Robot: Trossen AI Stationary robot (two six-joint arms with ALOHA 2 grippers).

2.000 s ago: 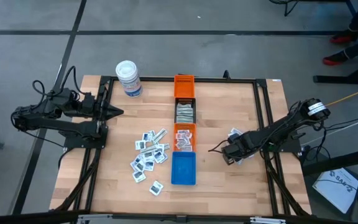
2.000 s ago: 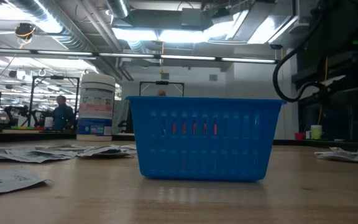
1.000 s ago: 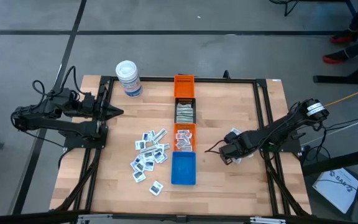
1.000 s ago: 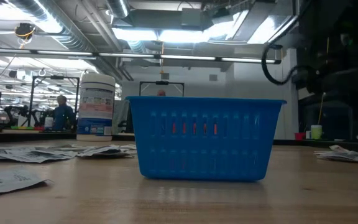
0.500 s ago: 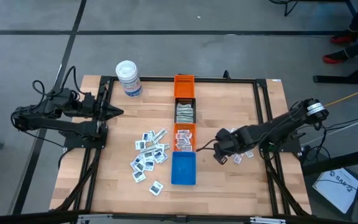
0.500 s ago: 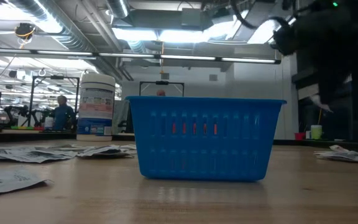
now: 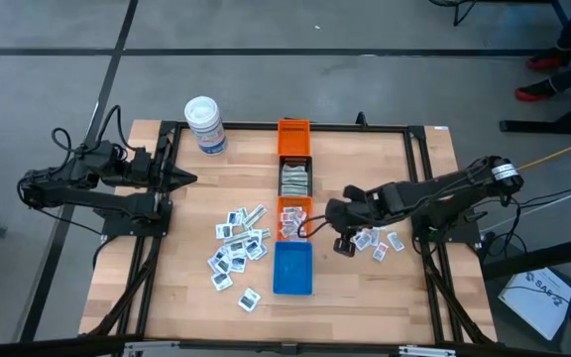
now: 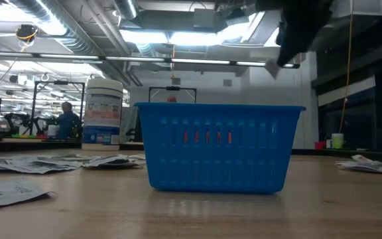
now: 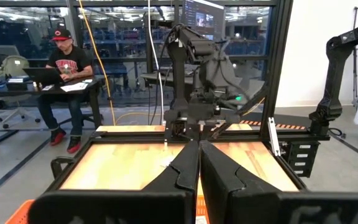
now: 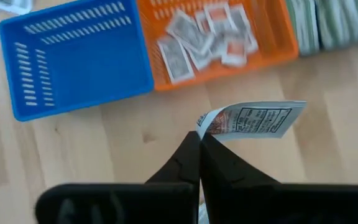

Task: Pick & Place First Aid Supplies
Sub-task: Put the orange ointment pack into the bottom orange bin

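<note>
At the table's left edge the left gripper (image 7: 188,179) waits above the wood, its fingers (image 9: 188,163) pressed together on nothing. Just right of it a scatter of loose packets (image 7: 236,248) lies on the bare table (image 7: 167,288), with a white tub (image 7: 205,125) near the far left corner. Down the middle runs a line of bins: an orange bin (image 7: 293,137), a black bin (image 7: 295,179) filled with pale strips, an orange bin holding packets (image 7: 294,218) and an empty blue bin (image 7: 292,269). Just right of this row the right gripper (image 7: 312,227) hangs over the wood beside the packet-filled orange bin, clenched on a white packet (image 10: 253,119) with black and red print, held clear of the table. Farther right, a few more packets (image 7: 381,242) lie on the table under the right arm.
</note>
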